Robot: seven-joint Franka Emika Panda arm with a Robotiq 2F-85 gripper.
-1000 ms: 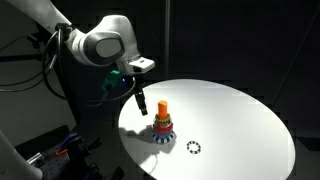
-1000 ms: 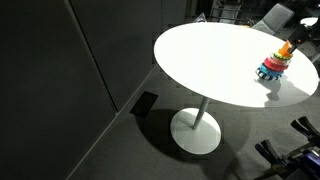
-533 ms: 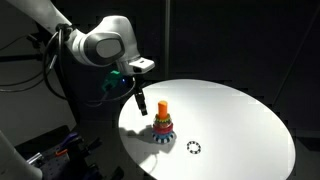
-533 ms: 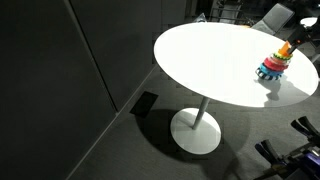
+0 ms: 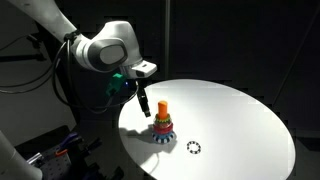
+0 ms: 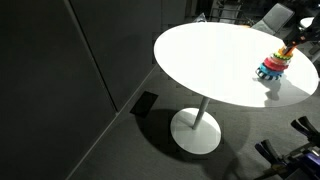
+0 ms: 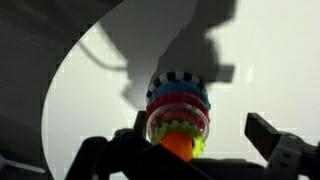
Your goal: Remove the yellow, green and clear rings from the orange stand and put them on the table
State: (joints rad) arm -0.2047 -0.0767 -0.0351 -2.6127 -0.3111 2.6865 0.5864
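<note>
The orange stand (image 5: 162, 106) is upright on the round white table (image 5: 240, 120), with a stack of rings (image 5: 162, 127) around its foot. In the wrist view the peg tip (image 7: 178, 150) is nearest. Behind it are a green toothed ring (image 7: 168, 131), a clear ring (image 7: 153, 120), a red ring, a blue ring and a black-and-white toothed ring. I cannot make out a yellow ring. My gripper (image 7: 198, 125) is open, with one finger on each side of the peg top. It hangs close beside the peg in an exterior view (image 5: 145, 103) and holds nothing.
A loose black-and-white toothed ring (image 5: 194, 149) lies on the table in front of the stack. The stack (image 6: 272, 66) stands near the table's edge in an exterior view. The room around the table is dark, with cables and gear on the floor.
The arm has shifted slightly toward the peg; the gripper is a little closer to it. The rings have not moved.
</note>
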